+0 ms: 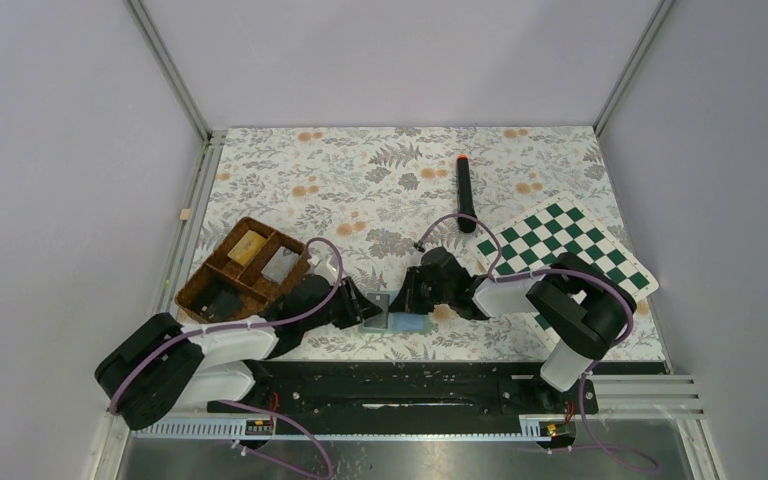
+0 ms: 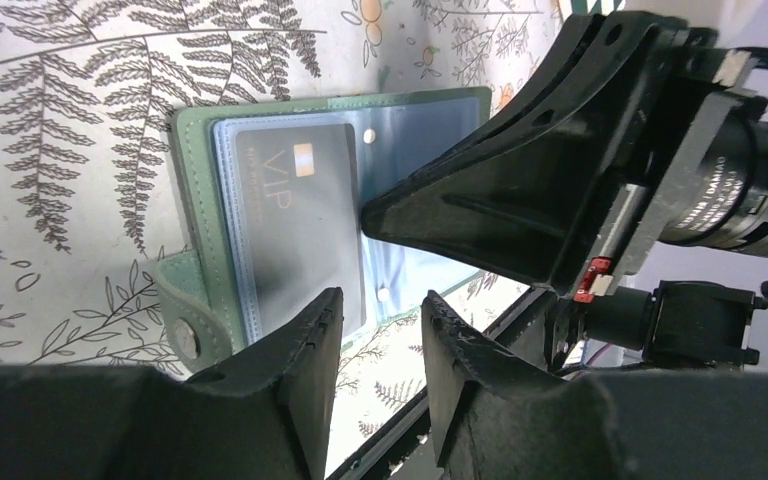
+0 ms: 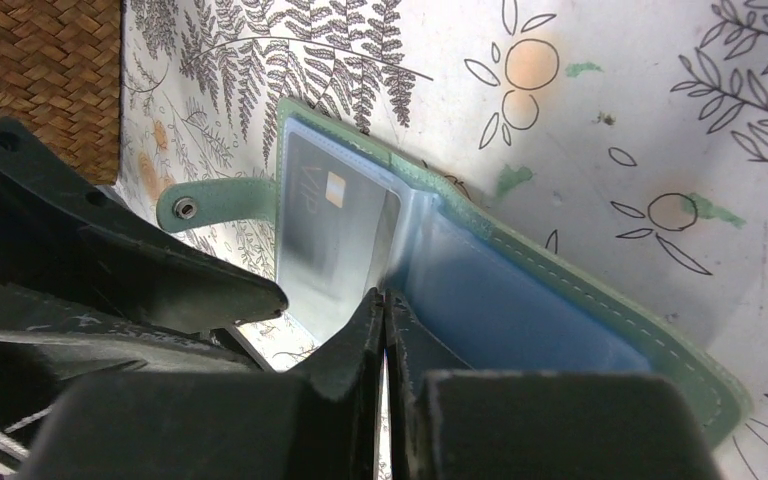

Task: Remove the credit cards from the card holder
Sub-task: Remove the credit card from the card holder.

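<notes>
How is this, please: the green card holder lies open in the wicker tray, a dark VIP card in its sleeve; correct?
Not quite: the card holder lies open on the floral table cover, not in the wicker tray, per the top external view.

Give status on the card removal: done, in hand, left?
Done: the card holder lies open on the table. In hand: the right gripper is shut at the clear sleeve's edge; whether it caught a card is unclear. The left gripper hovers open over the holder's left part. Left: the dark VIP card sits in its sleeve, not yet out.
</notes>
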Robot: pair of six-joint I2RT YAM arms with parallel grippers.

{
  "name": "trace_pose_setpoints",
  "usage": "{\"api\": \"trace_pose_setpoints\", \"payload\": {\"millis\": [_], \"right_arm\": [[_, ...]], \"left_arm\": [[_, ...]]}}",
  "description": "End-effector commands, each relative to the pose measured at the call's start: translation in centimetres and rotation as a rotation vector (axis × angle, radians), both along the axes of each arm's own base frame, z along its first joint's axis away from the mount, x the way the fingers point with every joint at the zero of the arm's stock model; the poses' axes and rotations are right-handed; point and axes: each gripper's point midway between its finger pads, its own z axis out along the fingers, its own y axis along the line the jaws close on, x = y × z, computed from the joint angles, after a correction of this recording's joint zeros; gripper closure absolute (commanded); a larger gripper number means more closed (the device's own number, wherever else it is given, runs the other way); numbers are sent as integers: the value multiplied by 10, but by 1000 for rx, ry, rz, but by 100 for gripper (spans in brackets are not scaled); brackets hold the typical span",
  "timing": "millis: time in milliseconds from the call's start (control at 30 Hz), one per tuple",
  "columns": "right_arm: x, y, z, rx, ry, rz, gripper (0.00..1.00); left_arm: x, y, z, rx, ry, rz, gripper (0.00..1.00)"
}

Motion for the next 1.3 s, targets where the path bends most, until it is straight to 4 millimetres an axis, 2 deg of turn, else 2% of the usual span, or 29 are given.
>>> {"api": "trace_pose_setpoints", "payload": {"millis": [0,167,233,500,667,967,1267], "right_arm": [[-10,-26,-37,-126,38,-13,97],[-8,-29,-41,-128,44,1,99],[-9,-30,-41,-123,46,2,99],[-9,-30,-36,-110,34,5,98],[-9,-30,-34,-105,29,5,98],[-9,-28,-33,-100,30,9,97],[-8,-23,-23,-61,22,9,82]], "left_arm": [[14,11,11,51,-53,72,65],[19,27,10,141,-61,118,64],[20,27,12,145,-69,117,63],[18,13,8,108,-51,64,63],[21,12,5,123,-46,61,63],[19,7,16,78,-66,41,63],[9,-16,36,-66,-93,-56,67]]}}
